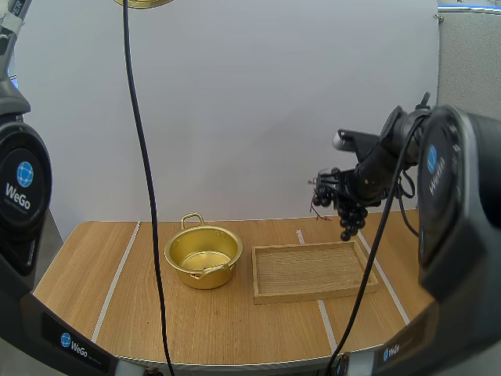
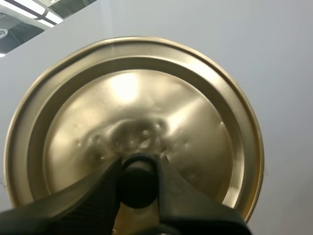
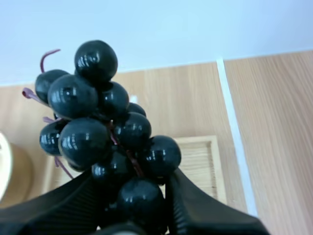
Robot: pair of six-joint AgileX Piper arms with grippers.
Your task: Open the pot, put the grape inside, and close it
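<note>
Grapes (image 1: 352, 218) are hanging in a dark bunch from the right gripper (image 1: 344, 196), well above the table (image 1: 219, 329) and over the far right corner of the wooden tray (image 1: 313, 296). In the right wrist view the right gripper (image 3: 134, 181) is pinching the lower berries of the bunch (image 3: 93, 107) between its two ribbed black fingers (image 3: 195, 205), while the round, glossy, near-black berries are bulging out past the tips and thin purplish stems are curling from the side of the cluster. Beneath them the tray (image 3: 200, 161) is showing its pale, finely grooved floor and low raised rim, with nothing lying in it. The pot (image 1: 188, 276) is standing uncovered just to the left of the tray, apart from it, a round golden metal vessel with loop handles at its near and far sides, and its polished inner floor is lying open to view. The lid (image 1: 144, 3) is being held high above the table (only its golden edge is peeking into the high view). In the left wrist view the left gripper (image 2: 138, 169) is clamping the lid's black knob (image 2: 138, 183) between its fingers (image 2: 98, 196), and the lid (image 2: 132, 112) is spreading behind them as a shiny brass-coloured disc with a stepped rim and a slightly dented centre.
</note>
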